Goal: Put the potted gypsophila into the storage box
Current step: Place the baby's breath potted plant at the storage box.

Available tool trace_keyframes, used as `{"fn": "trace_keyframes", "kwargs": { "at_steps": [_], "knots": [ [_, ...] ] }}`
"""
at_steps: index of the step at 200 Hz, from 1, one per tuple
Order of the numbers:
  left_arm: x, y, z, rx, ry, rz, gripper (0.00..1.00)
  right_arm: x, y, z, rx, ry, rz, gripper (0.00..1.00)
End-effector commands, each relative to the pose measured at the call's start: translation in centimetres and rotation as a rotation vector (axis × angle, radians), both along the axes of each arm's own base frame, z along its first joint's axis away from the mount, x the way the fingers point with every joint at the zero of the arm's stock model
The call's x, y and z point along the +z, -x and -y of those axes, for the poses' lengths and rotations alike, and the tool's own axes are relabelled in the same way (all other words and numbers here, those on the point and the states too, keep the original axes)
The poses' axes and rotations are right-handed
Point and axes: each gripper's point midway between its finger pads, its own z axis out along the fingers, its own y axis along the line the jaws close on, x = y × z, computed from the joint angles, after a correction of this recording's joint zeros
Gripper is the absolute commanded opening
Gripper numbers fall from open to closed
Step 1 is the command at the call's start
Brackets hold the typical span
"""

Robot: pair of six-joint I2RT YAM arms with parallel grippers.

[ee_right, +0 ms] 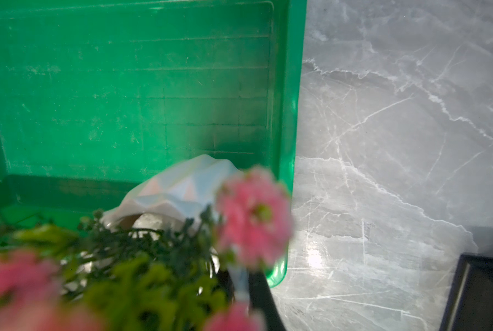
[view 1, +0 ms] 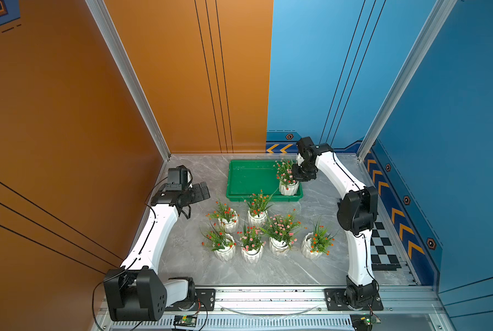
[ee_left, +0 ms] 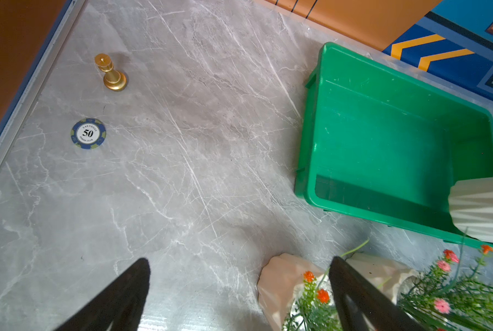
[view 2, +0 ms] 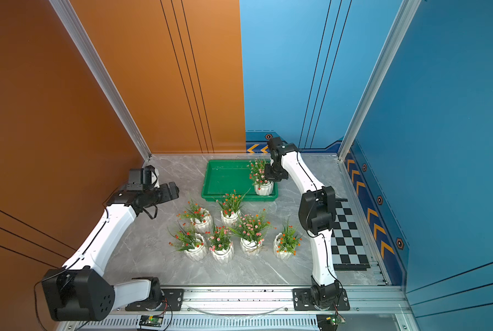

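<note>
While the right end effector (view 1: 297, 175) is clenched on the top edge of the pink-flowered pot (view 1: 288, 187), entry one reads: pot inside the storage box (view 1: 248, 177), at the box corner toward the desk's right and near edges, close against the rim. Whether its base rests on the box floor I cannot tell.

Hazards, as I judge them:
- The grip is on the pot's top edge, so the pot may swing or slip.
- So near the rim, it could land on the lip and topple.
- On letting go, leaves may snag the end effector and drag the pot over.

Nearest pot (view 1: 256, 218): on the desk (view 1: 182, 258), just beside the box's near rim, leaves leaning over it. Likely brushed on the way out.

Five other pots (view 1: 279, 246): clustered mid-desk, outside the box.

Left end effector (view 1: 203, 190): released, empty, by the desk's left edge.

Chess piece (ee_left: 112, 74), poker chip (ee_left: 88, 133): near the left edge, out of the way.

Checkered board (view 1: 383, 243): along the right edge, beside the right arm.
</note>
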Motion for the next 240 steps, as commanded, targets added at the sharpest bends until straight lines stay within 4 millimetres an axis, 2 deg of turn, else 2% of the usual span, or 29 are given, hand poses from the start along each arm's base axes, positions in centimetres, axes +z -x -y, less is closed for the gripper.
{"fn": "trace_keyframes", "kwargs": {
  "at_steps": [1,93,179,233,235,240],
  "knots": [
    [0.8,-0.4,-0.2,0.0,-0.024,0.004,0.98,0.2,-0.8,-0.1,-0.017,-0.03,0.028,0.0],
    [0.6,-1.0,0.0,-0.006,-0.018,-0.006,0.98,-2.0,0.2,0.3,-0.035,-0.027,0.017,0.0],
    [0.6,-0.9,0.0,-0.004,-0.014,-0.006,0.98,-2.4,0.9,0.9,-0.049,-0.022,0.029,0.0],
    [0.6,-0.9,0.1,-0.003,-0.012,-0.004,0.98,-3.0,1.3,1.4,-0.06,-0.016,0.02,0.08],
    [0.6,-0.9,0.1,-0.005,-0.011,-0.006,0.98,-1.9,1.2,1.4,-0.059,-0.023,0.043,0.08],
    [0.7,-0.9,0.1,-0.004,-0.01,-0.002,0.98,-1.5,1.3,1.5,-0.061,-0.027,0.049,0.1]
  ]
}}
